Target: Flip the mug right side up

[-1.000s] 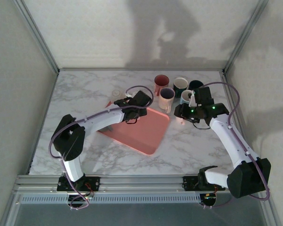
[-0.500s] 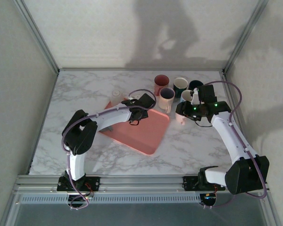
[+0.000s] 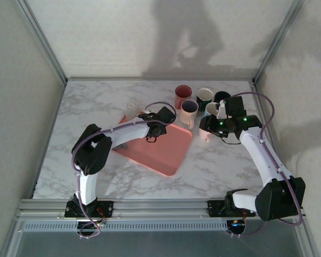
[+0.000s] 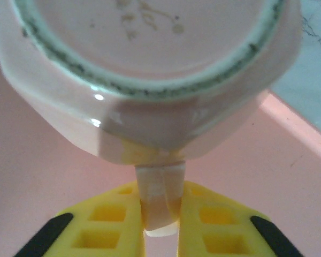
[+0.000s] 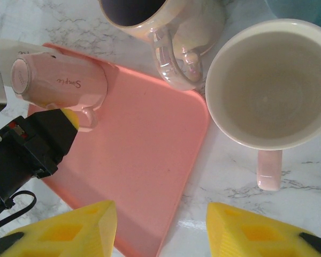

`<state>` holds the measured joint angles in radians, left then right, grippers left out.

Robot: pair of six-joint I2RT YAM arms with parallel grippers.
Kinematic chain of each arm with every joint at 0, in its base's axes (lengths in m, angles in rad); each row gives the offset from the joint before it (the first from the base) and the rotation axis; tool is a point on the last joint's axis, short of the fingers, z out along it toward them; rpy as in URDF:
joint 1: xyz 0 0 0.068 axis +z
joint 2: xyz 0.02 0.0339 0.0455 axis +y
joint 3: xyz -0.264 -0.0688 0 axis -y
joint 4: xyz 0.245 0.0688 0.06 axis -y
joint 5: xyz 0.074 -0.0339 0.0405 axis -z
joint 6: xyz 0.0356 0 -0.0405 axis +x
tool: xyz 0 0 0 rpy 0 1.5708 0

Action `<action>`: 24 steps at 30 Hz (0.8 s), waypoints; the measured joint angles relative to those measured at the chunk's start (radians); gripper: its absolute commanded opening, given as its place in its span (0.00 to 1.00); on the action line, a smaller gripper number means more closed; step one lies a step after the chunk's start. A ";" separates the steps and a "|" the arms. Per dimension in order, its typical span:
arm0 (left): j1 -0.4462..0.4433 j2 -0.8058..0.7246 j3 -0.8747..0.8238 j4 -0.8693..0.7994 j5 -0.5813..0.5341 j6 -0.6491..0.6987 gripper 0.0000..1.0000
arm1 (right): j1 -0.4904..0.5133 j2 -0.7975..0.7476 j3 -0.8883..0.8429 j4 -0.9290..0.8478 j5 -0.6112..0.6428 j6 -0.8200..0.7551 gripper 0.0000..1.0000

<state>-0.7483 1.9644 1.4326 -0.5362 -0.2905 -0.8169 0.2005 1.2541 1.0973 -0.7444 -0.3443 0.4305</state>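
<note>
A pale pink mug lies on its side over the far corner of the pink tray, its unglazed base turned toward the left wrist camera. My left gripper is shut on the mug's handle, one yellow finger on each side of it. The right wrist view shows the same mug with "Simple" written on its wall, and the left gripper below it. My right gripper hangs open with nothing between its fingers, above the tray's right edge. From above, the left gripper covers most of the mug.
Several upright mugs cluster behind and right of the tray: a red one, an iridescent one, a white one with a pink handle and two dark ones. Bare marble lies in front of the tray.
My left gripper's fingers have closed on the mug's handle, and the left arm has bent in closer to the tray. The right arm shifted slightly and then held still.
</note>
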 measured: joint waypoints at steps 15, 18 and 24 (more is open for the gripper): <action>0.000 -0.018 0.000 -0.001 0.003 0.036 0.00 | 0.000 0.000 0.000 0.000 0.000 0.004 0.48; 0.000 -0.032 0.000 -0.008 0.011 0.043 0.00 | 0.000 0.000 0.000 0.000 0.000 0.004 0.48; -0.001 -0.087 0.000 -0.008 0.043 0.064 0.00 | 0.000 0.000 0.000 0.003 -0.003 0.009 0.48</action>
<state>-0.7494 1.8774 1.4322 -0.5438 -0.2470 -0.7525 0.2005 1.2541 1.0973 -0.7410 -0.3470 0.4393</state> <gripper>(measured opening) 0.151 0.481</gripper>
